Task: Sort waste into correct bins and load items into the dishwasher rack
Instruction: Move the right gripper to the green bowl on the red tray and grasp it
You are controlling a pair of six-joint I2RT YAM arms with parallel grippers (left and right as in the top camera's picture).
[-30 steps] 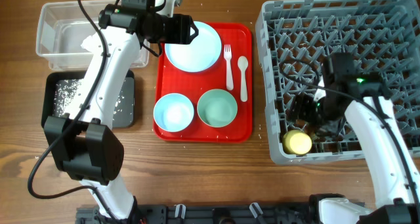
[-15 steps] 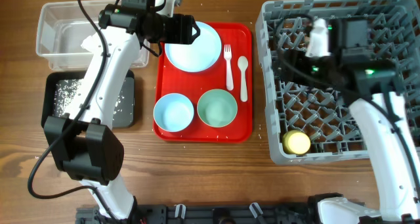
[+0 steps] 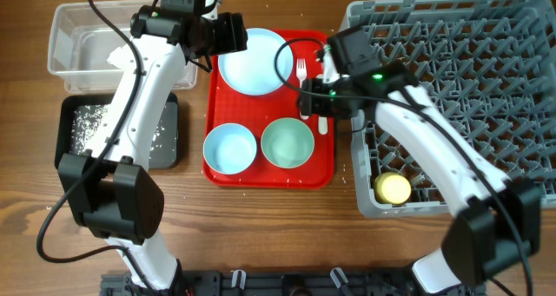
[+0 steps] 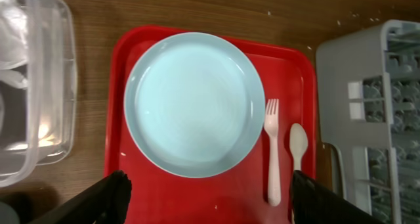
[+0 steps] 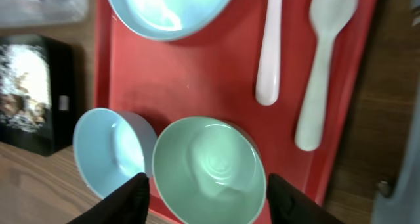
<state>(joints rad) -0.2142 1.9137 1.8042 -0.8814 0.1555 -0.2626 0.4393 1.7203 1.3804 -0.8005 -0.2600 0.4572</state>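
Plate [image 4: 195, 104], round, pale blue, plain, on red tray [image 4: 292, 73]; left hand [image 4: 209, 181], right hand [image 5: 207, 181] both released.

plate [image 4: 195, 104] centered on red tray [image 4: 117, 152] | fork [image 4: 272, 152], spoon [image 4: 298, 144] to its right | jaws spread wide, empty

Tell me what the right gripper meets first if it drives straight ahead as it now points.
Probably the green bowl, centred between the right gripper's open fingers; depth is unclear.
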